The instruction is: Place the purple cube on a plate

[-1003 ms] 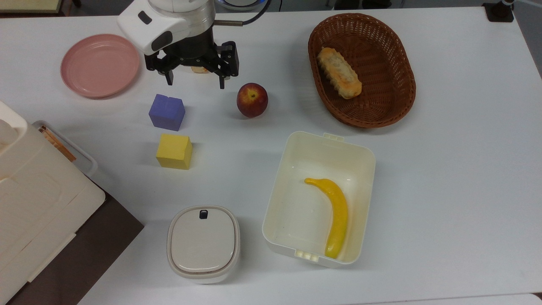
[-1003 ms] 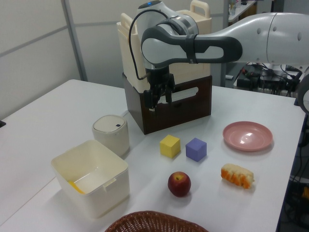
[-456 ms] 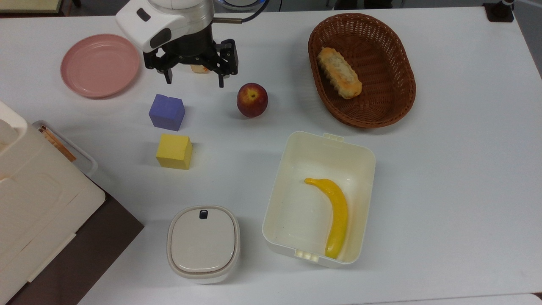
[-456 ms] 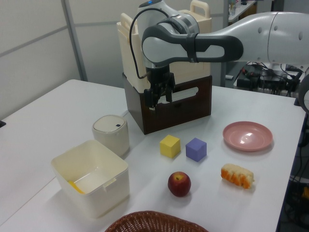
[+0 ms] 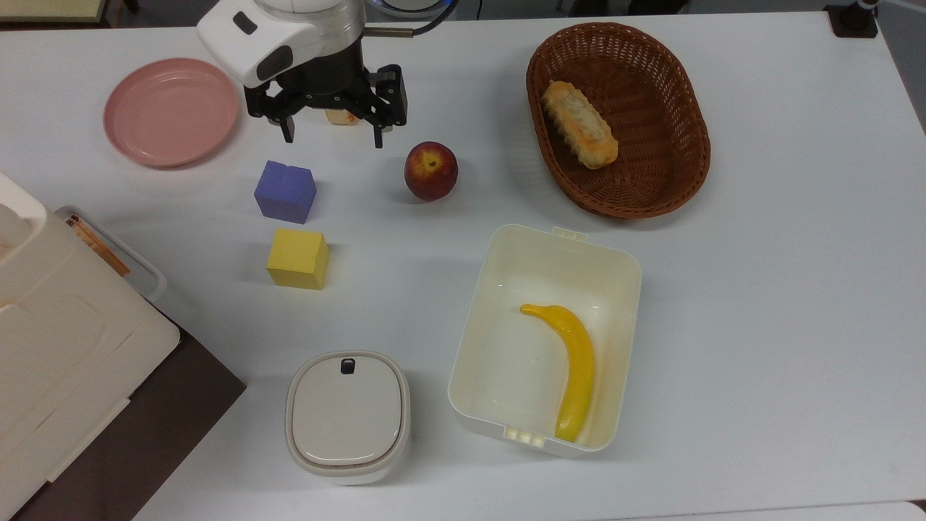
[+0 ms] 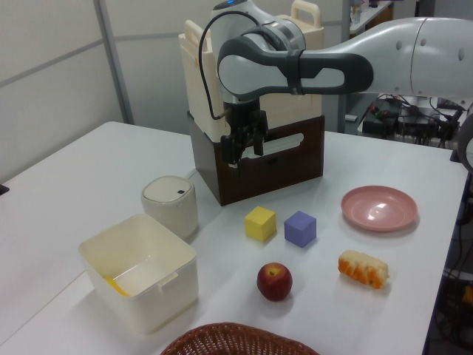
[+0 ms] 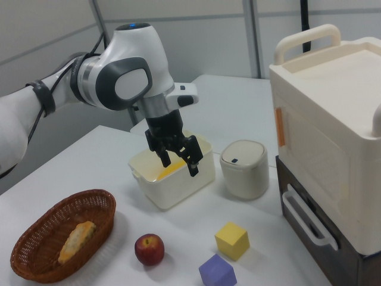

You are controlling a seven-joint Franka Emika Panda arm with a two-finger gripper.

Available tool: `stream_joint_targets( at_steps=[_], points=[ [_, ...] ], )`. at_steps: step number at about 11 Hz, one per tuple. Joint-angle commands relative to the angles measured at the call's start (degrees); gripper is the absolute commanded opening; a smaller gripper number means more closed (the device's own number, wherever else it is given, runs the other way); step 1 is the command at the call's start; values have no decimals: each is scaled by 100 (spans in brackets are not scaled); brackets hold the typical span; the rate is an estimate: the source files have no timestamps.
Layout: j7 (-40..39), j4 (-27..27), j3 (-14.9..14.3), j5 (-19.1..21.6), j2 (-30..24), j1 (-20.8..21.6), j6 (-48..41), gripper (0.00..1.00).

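- My pincer (image 5: 331,137) hangs high, fingers spread wide, empty; readied to straddle
- The matte blue-purple block (image 5: 285,191) sits below it; the round pink plate (image 5: 171,112) lies beside, awaiting delivery

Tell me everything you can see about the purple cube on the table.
The purple cube is a matte blue-purple block with a faint seam line across its top face. It sits flat on the white table, touching nothing else. In the top view the yellow cube lies just below it with a gap between, the pink plate is up to its left, and the gripper hangs above, jaws open.
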Motion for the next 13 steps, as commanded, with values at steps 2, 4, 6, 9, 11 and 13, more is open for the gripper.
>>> stream_joint_targets(
  at_steps=[2, 4, 6, 9, 11, 13],
  points=[
    [-145, -270, 51, 35, -134, 45, 110, 100],
    [-119, -270, 59, 53, -117, 19, 101, 100],
    [-93, -261, -10, -17, -134, -25, 101, 100],
    [-119, -270, -11, -26, -134, -542, 83, 100],
    [-119, -340, -11, 0, -117, -902, -205, 100],
    [-145, -576, -11, -35, -29, -1044, -470, 100]
  ],
)
